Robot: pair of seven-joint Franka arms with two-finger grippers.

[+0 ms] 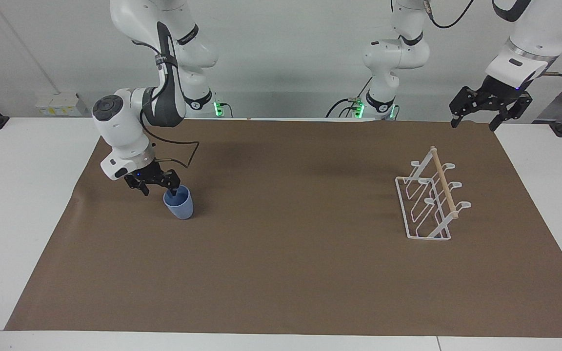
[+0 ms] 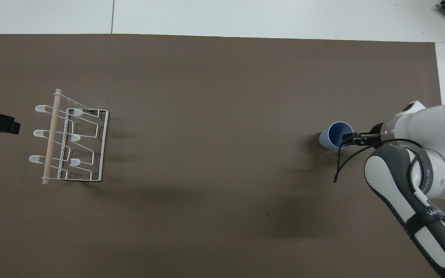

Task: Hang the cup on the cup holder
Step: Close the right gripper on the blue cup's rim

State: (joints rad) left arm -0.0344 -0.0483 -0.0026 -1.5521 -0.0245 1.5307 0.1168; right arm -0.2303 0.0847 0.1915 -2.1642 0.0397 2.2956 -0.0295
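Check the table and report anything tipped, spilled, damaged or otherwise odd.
Nothing stands out. The cup stands upright on the brown mat, with the right pincer at its rim, one finger dipping inside. The cup holder sits square and intact toward the left arm's end, no cup on it. The left pincer waits open above the middle of the mat's left end.

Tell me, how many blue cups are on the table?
1. The cup stands upright on the brown mat toward the right arm's end of the table, with the right gripper at its rim. No others show.
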